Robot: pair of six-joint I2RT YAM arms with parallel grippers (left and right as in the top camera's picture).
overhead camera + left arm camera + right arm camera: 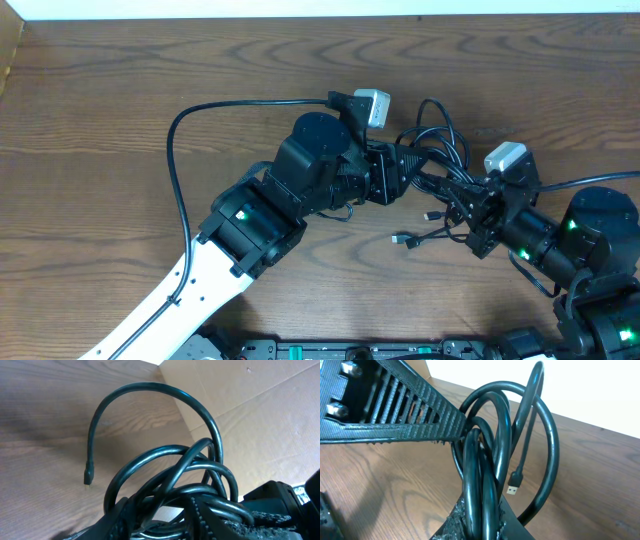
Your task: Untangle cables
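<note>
Tangled cables [447, 172] right of centre, around mid-height in the overhead view; open wood at left. Clamped on them: right gripper [472, 208]. In the clump: left gripper [408, 165], fingertips cut off, grip unclear.

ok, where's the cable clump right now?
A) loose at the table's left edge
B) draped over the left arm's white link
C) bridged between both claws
C: the cables span from the left claw to the right claw, with strands passing between each one's fingers in the wrist views.
</note>
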